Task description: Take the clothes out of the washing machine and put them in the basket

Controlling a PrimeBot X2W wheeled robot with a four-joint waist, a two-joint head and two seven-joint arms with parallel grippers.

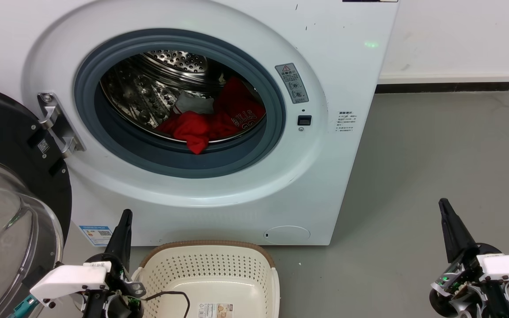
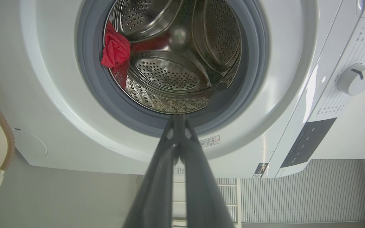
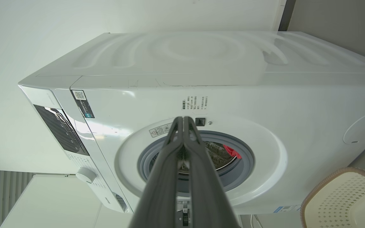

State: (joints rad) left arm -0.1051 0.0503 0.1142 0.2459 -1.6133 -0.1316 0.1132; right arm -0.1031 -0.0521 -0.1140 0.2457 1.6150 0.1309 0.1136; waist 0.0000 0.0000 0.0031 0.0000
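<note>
1. At centre of the head view: washing machine (image 1: 338,176), a white front-loader standing on a grey floor (image 1: 435,154). Its round door (image 1: 2,132), black-rimmed with a glass bowl, is swung open to the robot's left.
2. Inside the opening: grey rubber ring (image 1: 184,165) around a perforated steel drum (image 1: 148,88).
3. Low in the drum, towards its right side: clothes (image 1: 201,126), bright red, bunched in one heap. A jersey (image 1: 243,112) with pale "BULLS" lettering lies at the right of the heap. A white patch (image 1: 195,104) shows behind. One red fold hangs over the drum lip and touches the rubber ring.
4. On the floor just before the machine, below the opening: basket (image 1: 210,265), cream plastic with perforated walls and a brown rim, upright. A black cable (image 1: 179,296) loops across its near left corner.
5. Lower left of the head view: left pincer (image 1: 126,214), just beside the basket's left rim. Its fingers are pressed together tip to tip with nothing between them, pointing up at the machine front, well apart from the clothes.
6. Lower right of the head view: right pincer (image 1: 443,203), over bare floor, well to the right of the machine. Its fingers are likewise closed on nothing.
7. On the machine's control panel, left wrist view: white round dial (image 2: 355,79).
</note>
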